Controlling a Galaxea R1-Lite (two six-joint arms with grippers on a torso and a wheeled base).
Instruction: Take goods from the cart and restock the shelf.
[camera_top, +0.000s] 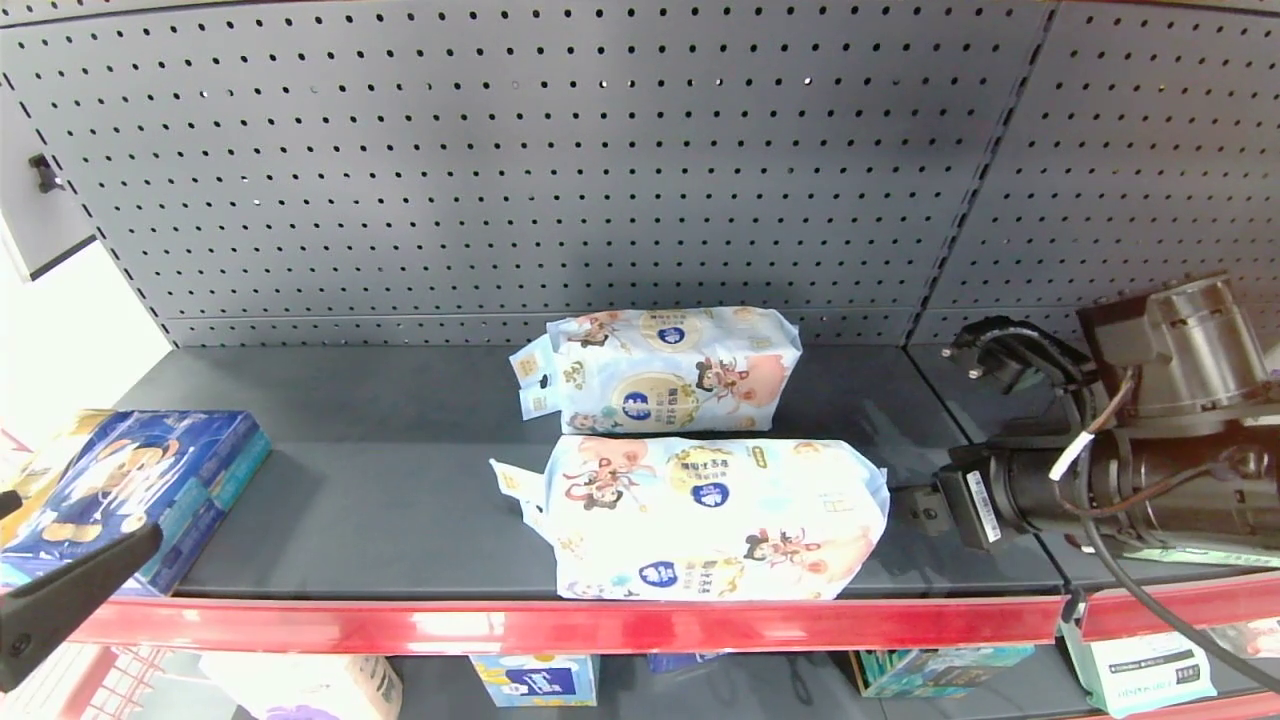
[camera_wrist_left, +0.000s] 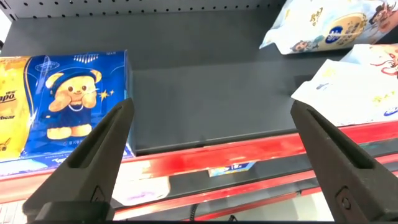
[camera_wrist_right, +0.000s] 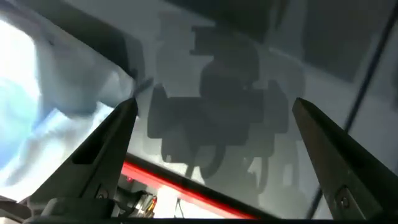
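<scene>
Newbie: Head view first, which step is this? I see two pastel packs on the shelf (camera_top: 380, 470), the far pack (camera_top: 665, 370) by the pegboard (camera_top: 500, 150) and the near pack (camera_top: 710, 520) just behind the red edge strip (camera_top: 560, 625).

Regular: Reads to me like a placement just about wrapped up. The right arm (camera_top: 1150, 470) sits low over the shelf, just right of the near pack. The blue box (camera_top: 130, 490) is at the shelf's left end, one left finger (camera_top: 80, 590) near it.

Newbie: Left wrist view?

Regular: The left gripper (camera_wrist_left: 211, 104) has its fingers wide apart, nothing between them, out in front of the strip, blue box to its left and bare shelf ahead.

Newbie: Right wrist?

Regular: The right gripper (camera_wrist_right: 214, 102) has fingers spread too, empty, the near pack's end just beside one of them. Next move, I'd guess, is nudging that pack left along the shelf, so that arm has to push gently without snagging the soft pack and nudging it over the edge. Mind the goods on the lower shelf (camera_top: 535, 680) under the strip too.
</scene>
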